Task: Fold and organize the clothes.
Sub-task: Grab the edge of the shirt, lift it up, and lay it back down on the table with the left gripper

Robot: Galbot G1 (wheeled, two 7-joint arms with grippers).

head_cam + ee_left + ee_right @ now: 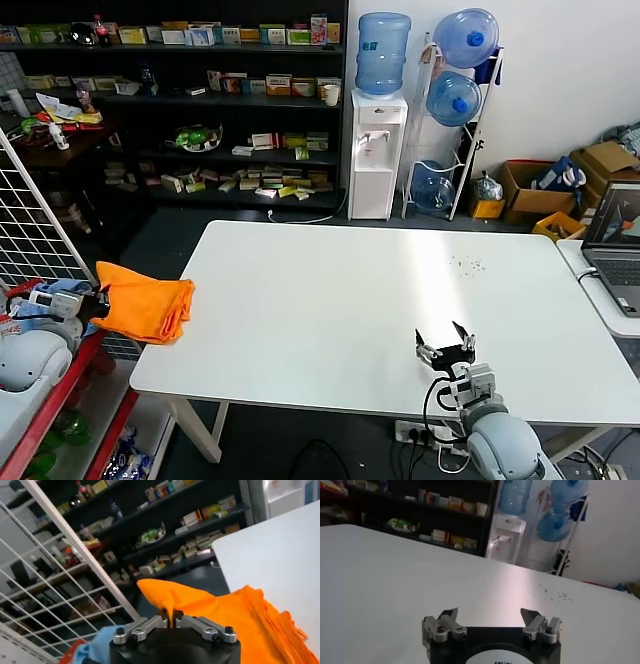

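The orange T-shirt [147, 305] hangs bunched over the white table's [330, 300] left edge, partly resting on the middle of that edge. My left gripper [100, 303] is shut on a fold of it just left of the table; in the left wrist view the gripper [171, 619] pinches the orange cloth [235, 615]. No lettering shows. My right gripper [445, 344] is open and empty, low over the table's front right part; in the right wrist view the gripper [491, 617] faces bare tabletop.
A white wire grid [35, 220] and a red cart with a light blue cloth [55, 290] stand left of the table. A laptop [618, 240] sits on a second table at the right. Shelves and a water dispenser [377, 150] stand behind.
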